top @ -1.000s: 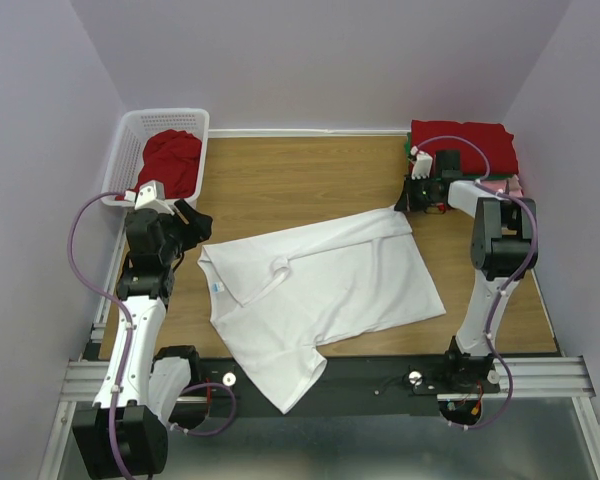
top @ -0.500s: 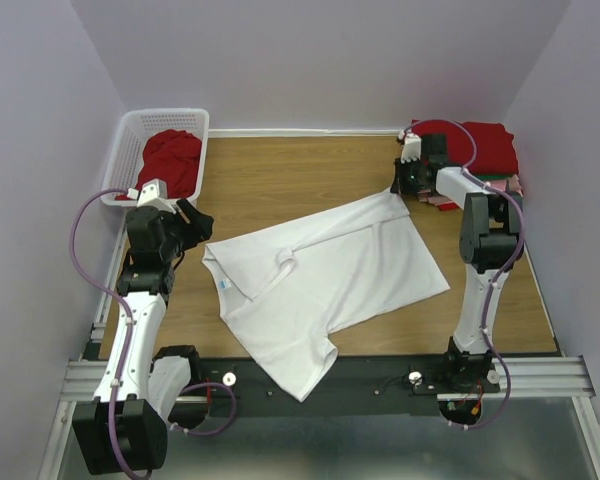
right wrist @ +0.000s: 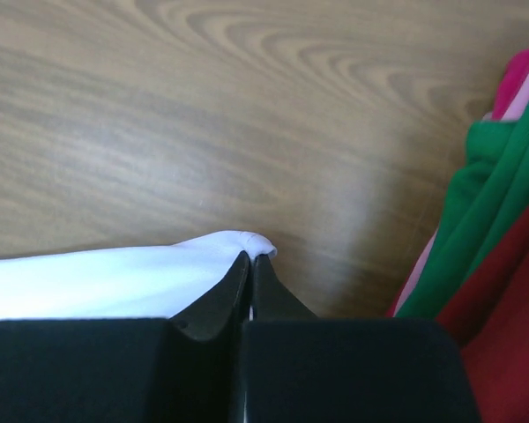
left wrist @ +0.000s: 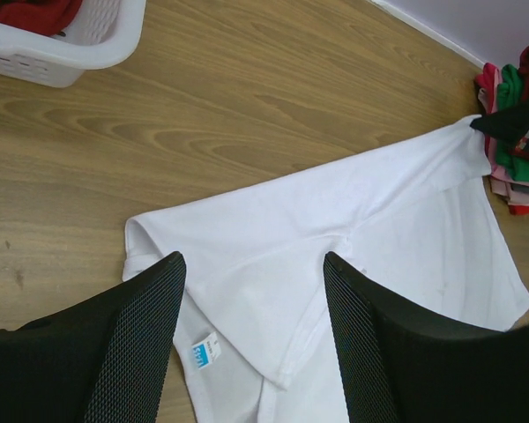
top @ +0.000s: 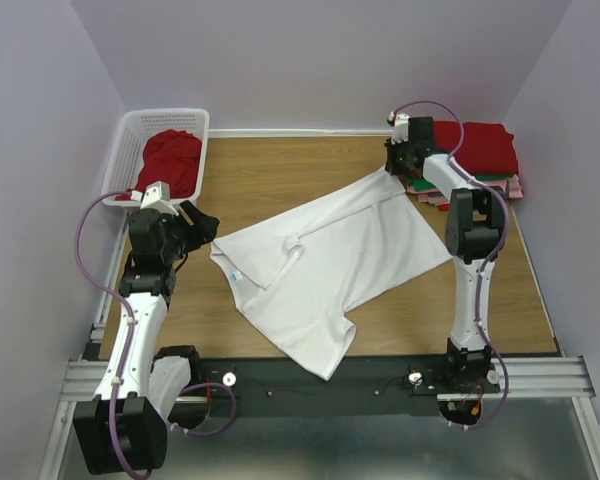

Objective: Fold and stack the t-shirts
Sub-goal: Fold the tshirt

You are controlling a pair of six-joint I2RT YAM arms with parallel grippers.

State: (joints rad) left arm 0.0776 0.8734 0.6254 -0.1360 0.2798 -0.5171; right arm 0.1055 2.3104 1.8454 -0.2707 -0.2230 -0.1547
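Two heaps flank the wooden table [top: 280, 170]: a white lattice basket [top: 120, 158] holding a red shirt [top: 170, 160] at 10 o'clock, and a folded stack [top: 475, 145] of red, green and pink shirts at 2 o'clock. Over the last second the right gripper [right wrist: 251, 258], pinched on the corner of the white t-shirt [top: 340, 260], has dragged it toward the back wall, alongside that stack. The shirt lies diagonally at centre with its collar edge folded over and its blue neck label [left wrist: 204, 352] showing. The left gripper [left wrist: 251, 264] hovers at 9 o'clock, jaws apart.

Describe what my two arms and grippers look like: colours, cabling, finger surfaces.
The left arm and right arm match: white tubular links, black joint housings, and a lilac cable looping along each. The left gripper has broad black fingers with a fine mesh texture. The right gripper shows smooth matte black wedge tips. No markings are readable.
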